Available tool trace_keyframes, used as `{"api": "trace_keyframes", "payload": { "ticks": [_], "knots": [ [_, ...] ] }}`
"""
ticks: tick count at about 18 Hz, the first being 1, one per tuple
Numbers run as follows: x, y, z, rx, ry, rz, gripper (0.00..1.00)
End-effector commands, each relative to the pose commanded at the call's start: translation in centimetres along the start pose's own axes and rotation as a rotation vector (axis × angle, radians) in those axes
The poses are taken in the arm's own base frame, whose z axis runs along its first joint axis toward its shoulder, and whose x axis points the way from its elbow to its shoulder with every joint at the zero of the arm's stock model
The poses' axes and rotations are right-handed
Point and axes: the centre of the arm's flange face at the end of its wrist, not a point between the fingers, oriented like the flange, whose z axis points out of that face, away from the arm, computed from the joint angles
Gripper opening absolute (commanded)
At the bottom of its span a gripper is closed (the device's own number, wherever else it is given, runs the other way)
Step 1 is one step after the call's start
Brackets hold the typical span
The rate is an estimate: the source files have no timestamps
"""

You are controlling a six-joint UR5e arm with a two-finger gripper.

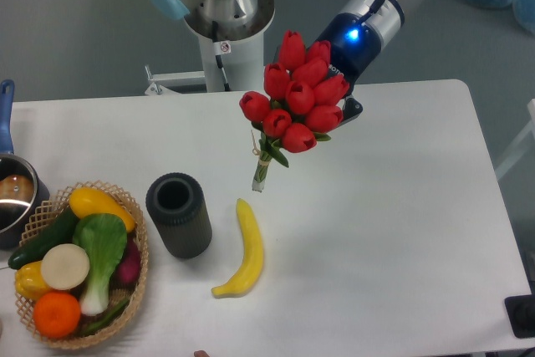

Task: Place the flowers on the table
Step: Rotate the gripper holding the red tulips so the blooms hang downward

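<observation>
I held the flowers [294,94] in the gripper [347,106], above the table [401,206] near its far edge. The buds hid the fingers, so I could not tell how far they were closed. The stems pointed down toward the table, not far from the banana [243,252] and the black cup [178,213], so I judged lowering should come next

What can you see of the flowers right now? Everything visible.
The flowers: a bunch of about nine red tulip buds, closed, with green leaves and thin green stems bound by string. Held in the air, stems pointing down-left toward the table, buds covering the gripper. The grip itself is hidden.
</observation>
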Motion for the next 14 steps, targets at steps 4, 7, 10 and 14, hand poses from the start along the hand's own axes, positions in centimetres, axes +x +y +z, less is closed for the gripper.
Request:
{"api": "trace_keyframes", "payload": {
  "ticks": [4,7,10,14],
  "knots": [
    [0.1,-0.3,0.2,-0.004,0.001,0.004,0.39],
    [-0.1,0.3,-0.9,-0.003,-0.020,-0.009,0.39],
    [-0.5,0.4,-2.1,0.002,-0.044,-0.011,0.39],
    [-0.6,0.1,-2.4,-0.005,-0.055,-0.006,0.39]
  ]
}}
